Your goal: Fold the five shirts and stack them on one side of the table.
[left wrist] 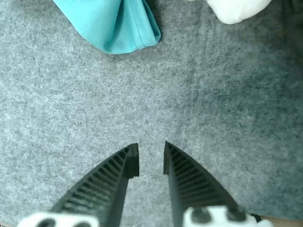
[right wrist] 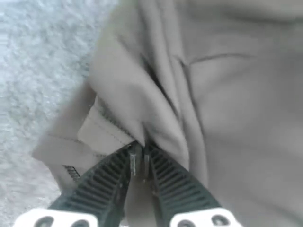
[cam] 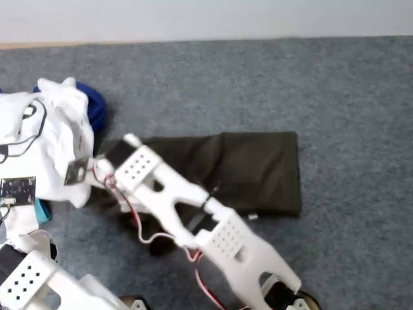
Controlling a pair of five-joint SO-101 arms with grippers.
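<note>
**Dark shirt mid-fold, right claw pinching its bunched end**

The step in hand looks like the folding of the dark shirt (cam: 258, 171), which lies across the middle of the high view on the grey table cover (cam: 271, 77). Its right part lies flat and squared, while its left end is rumpled under the arm. The right gripper (right wrist: 139, 153) is closed tight on a ridge of that shirt's fabric beside a seam, its jaws nearly meeting with cloth pinched between them.

The next move probably calls for lifting this pinched end and carrying it over the flat part toward the right of the frame. The edge needs to stay taut so the layers land square, and the grip is narrow, so the cloth could slip or drag the whole shirt.

The left gripper (left wrist: 151, 158) hangs over bare cover in the lower left, jaws a little apart and holding nothing. A teal shirt (left wrist: 113, 23) lies just ahead of it. White shirts (cam: 39, 129) and a blue shirt (cam: 95, 106) are heaped, unfolded, at the upper left.
</note>
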